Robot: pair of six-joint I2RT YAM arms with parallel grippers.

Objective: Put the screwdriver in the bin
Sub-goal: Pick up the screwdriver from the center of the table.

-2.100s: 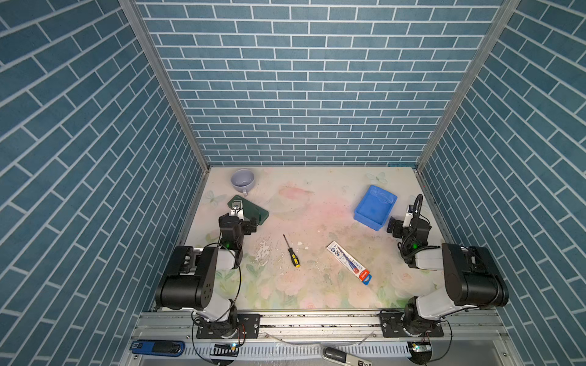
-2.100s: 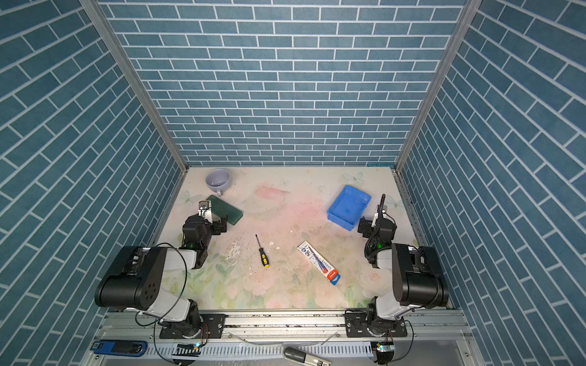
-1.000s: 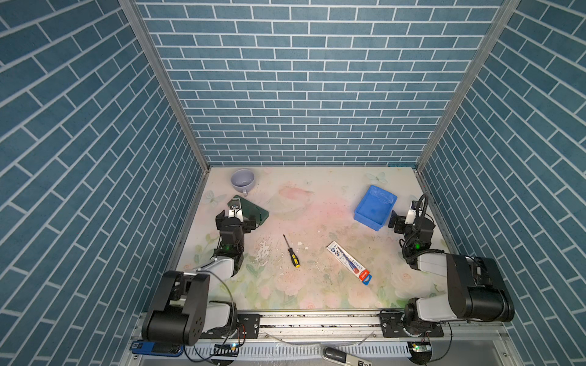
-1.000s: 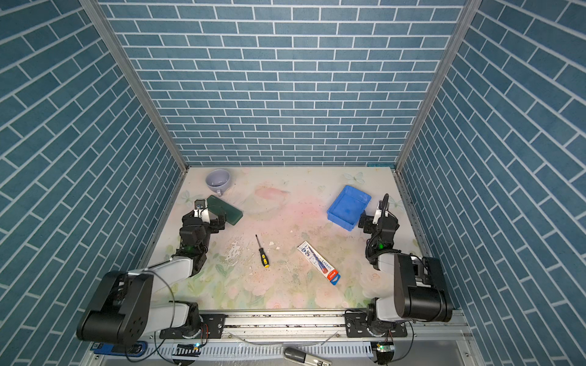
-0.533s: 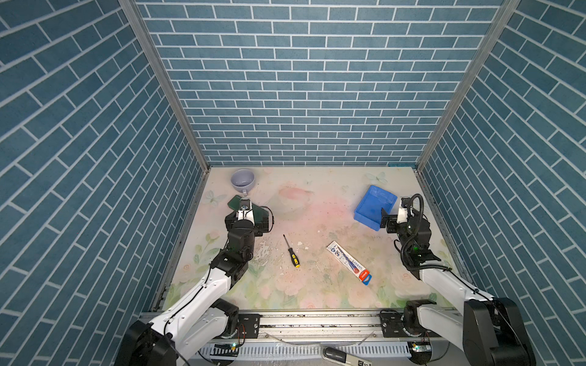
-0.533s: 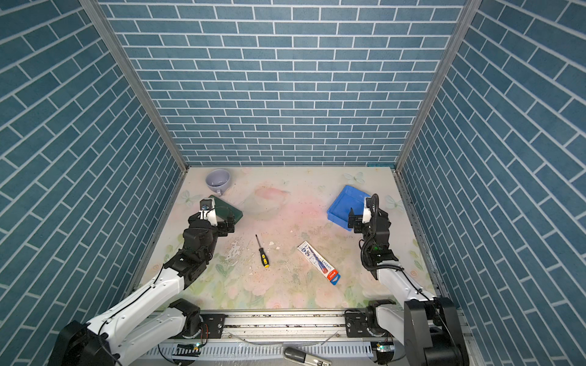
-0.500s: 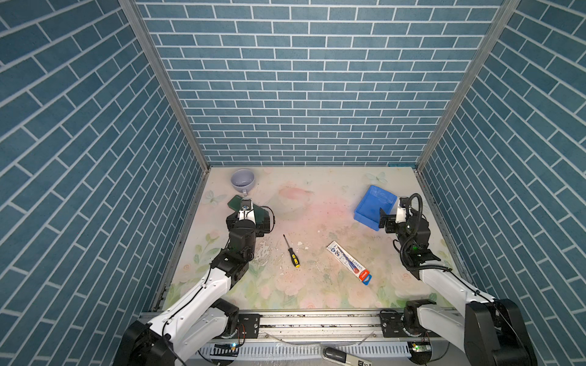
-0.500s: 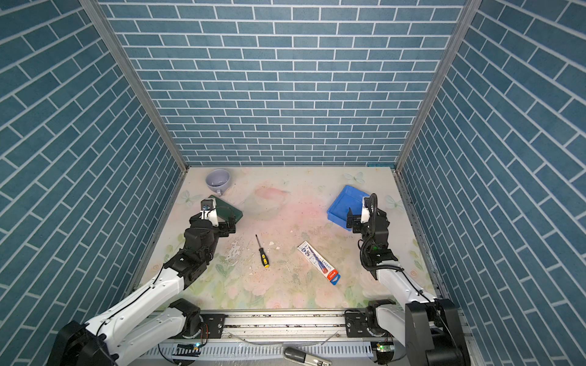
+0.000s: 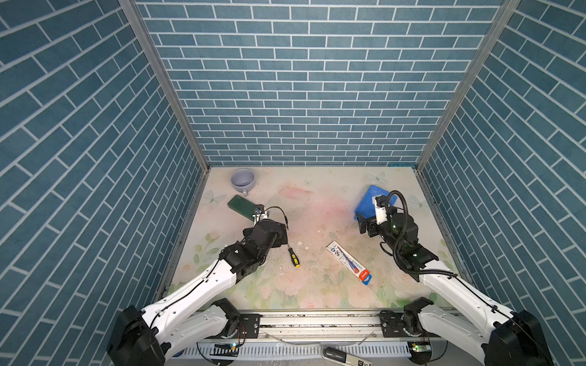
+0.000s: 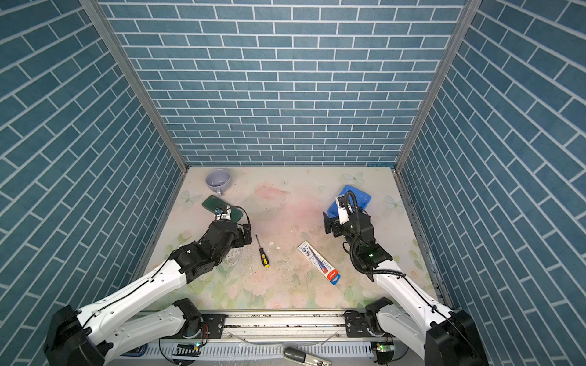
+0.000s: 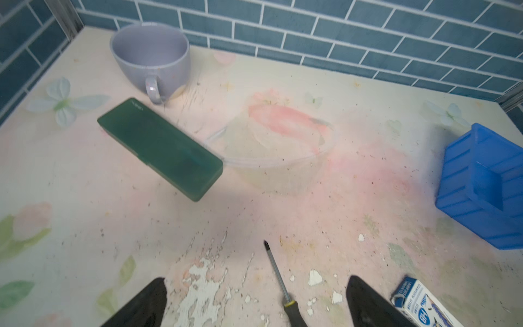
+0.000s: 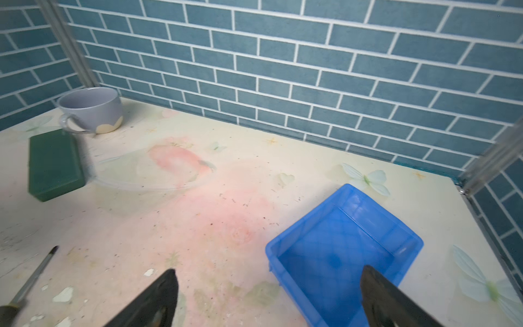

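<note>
Black-and-yellow screwdriver (image 9: 293, 257): flat on table (image 9: 317, 291), handle toward robot base, tip pointing away, just beside left gripper (image 11: 256, 284), the nearer one, spread wide, empty. Right gripper (image 12: 268, 273): wide, empty, at blue bin (image 9: 369, 196), farther back.

This is a robot test cell in a lab, not a lived-in room. A small tabletop (image 9: 317, 206) is boxed on three sides by panels (image 9: 301, 95) printed with a teal brick pattern and joined at the corners by bare aluminium posts (image 9: 165, 85). Along the open front, the left arm (image 9: 196, 285) and right arm (image 9: 459, 291), both white and black, are bolted to a metal rail (image 9: 317, 320) above a slotted cable duct (image 9: 301, 351). The tabletop carries a flower print, scuffed and flaking in patches. On it lie unrelated props: a lavender cup (image 9: 242, 181), a green case (image 9: 242, 207), a blue bin (image 9: 364, 206), a screwdriver (image 9: 294, 257) and a packaged tube (image 9: 348, 263).
</note>
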